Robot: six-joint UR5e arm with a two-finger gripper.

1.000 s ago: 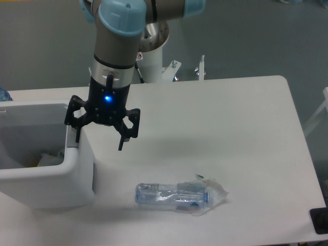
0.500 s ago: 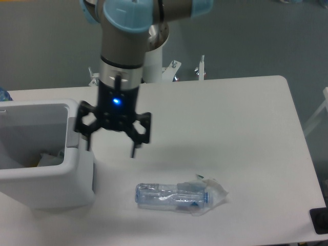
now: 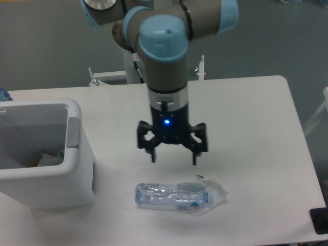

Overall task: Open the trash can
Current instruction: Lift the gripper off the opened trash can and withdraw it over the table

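Observation:
The white trash can (image 3: 77, 177) stands at the left edge of the table with its top open, so I can see crumpled waste (image 3: 48, 156) inside. A grey push tab (image 3: 73, 132) sits on its right rim. No lid shows over the opening. My gripper (image 3: 173, 159) hangs open over the table, well to the right of the can and high above the crushed clear plastic bottle (image 3: 177, 197). Nothing is between its fingers.
The white table (image 3: 246, 128) ends at the right near a dark object (image 3: 320, 221) at the lower right corner. The arm's white base post (image 3: 132, 72) and metal brackets (image 3: 201, 69) stand behind the table's far edge.
The gripper has moved right, from the trash can's right rim to above the bottle. It stays open. The can and the bottle have not moved.

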